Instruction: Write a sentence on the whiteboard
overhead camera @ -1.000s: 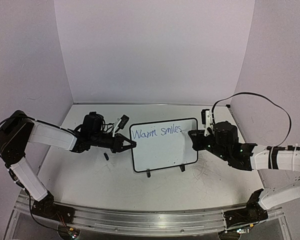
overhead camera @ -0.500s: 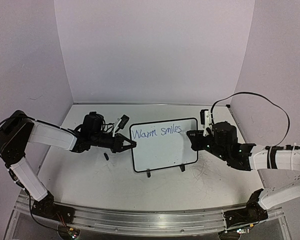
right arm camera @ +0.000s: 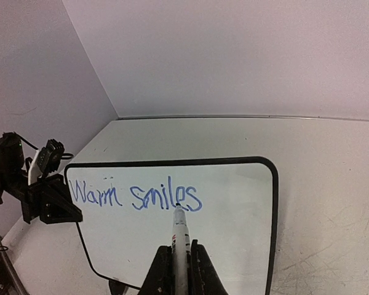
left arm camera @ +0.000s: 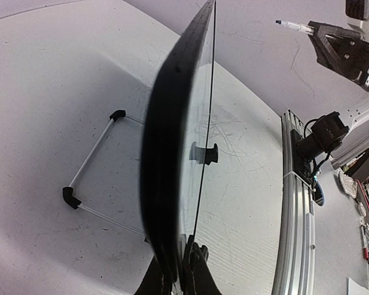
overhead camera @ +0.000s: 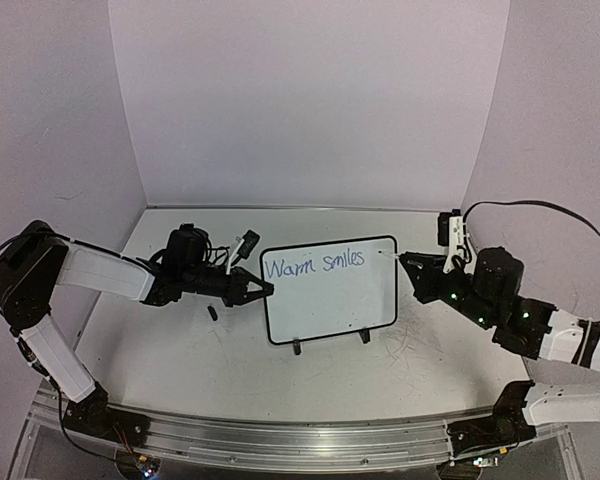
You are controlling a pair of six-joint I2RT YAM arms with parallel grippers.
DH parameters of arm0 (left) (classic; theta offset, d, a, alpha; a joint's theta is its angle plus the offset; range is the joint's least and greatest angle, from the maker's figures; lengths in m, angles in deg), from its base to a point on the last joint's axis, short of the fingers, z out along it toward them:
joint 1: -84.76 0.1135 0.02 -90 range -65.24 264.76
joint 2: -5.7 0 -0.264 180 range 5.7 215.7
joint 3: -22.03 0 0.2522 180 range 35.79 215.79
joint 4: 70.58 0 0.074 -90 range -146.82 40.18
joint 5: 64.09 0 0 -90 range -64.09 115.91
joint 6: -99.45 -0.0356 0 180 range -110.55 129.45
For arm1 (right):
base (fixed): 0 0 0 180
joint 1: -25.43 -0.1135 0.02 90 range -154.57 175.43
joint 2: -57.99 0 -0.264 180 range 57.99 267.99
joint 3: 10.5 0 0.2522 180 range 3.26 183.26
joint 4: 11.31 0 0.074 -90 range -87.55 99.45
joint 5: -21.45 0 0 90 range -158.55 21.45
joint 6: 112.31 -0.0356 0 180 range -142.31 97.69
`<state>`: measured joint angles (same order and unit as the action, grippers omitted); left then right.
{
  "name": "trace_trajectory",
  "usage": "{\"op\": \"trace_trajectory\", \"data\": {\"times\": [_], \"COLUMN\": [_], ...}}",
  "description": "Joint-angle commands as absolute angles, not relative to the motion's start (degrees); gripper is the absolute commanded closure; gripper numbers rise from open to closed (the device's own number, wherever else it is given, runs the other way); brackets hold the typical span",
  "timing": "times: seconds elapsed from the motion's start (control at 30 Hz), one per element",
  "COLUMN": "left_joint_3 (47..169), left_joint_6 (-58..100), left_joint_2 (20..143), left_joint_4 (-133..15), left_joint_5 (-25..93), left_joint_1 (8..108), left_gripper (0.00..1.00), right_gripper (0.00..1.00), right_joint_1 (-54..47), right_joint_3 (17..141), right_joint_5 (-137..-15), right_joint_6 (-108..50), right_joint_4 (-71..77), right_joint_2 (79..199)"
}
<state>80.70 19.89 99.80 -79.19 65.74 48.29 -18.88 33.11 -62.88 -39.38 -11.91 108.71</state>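
The whiteboard [overhead camera: 330, 300] stands upright on two small black feet [overhead camera: 297, 347] in the middle of the counter [overhead camera: 180, 350]. It looks thin, stiff and light, so marker pressure on its face would likely tip or slide it unless it is braced. The glossy surface is probably slick and gives poor purchase, and wet ink would smear under a touch. The black frame is therefore the sensible place to take hold.

That is where the left end effector [overhead camera: 260, 290] grips. Its fingers are clamped together on the board's left edge, and the left wrist view shows the board [left arm camera: 166, 153] edge-on, running up from between them. Holding only one side, the far side may flex or swing under a hard stroke, so light pressure seems wise.

The right end effector [overhead camera: 405, 262] is closed tight on a slim marker [right arm camera: 180, 230], which runs out between its fingers. It sits just beside the board's upper right corner, and in the left wrist view the tip [left arm camera: 289, 25] is clear of the board.

The sentence [right arm camera: 135, 195] so far reads "Warm smiles" in blue along the top. The space below it is bare, so it looks unfinished.
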Motion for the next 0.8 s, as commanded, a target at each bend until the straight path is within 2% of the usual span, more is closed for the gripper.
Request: {"op": "trace_trajectory", "data": {"times": [0.0, 0.17, 0.53, 0.77], "left_joint_3": [81.11, 80.59, 80.05, 78.46], "left_joint_6": [17.41, 17.75, 17.63, 17.90], "left_joint_2": [98.87, 98.15, 97.98, 97.21], "left_joint_4": [-75.88, -75.81, -75.80, -75.83], "left_joint_5": [56.20, 54.82, 54.43, 55.31], "left_joint_1": [48.80, 48.14, 48.02, 48.27], "left_gripper": [1.00, 1.00, 1.00, 1.00], "right_gripper": [1.00, 1.00, 1.00, 1.00], "right_joint_1": [-18.70, -20.10, -29.53, -31.91], "right_joint_3": [36.75, 39.24, 44.84, 48.21], "right_joint_5": [-64.73, -68.01, -63.17, -61.43], "right_joint_6": [-35.60, -36.18, -36.16, -36.36], "right_joint_4": [-4.70, -6.37, -7.41, -8.18], "right_joint_2": [111.24, 116.17, 125.60, 130.17]}}
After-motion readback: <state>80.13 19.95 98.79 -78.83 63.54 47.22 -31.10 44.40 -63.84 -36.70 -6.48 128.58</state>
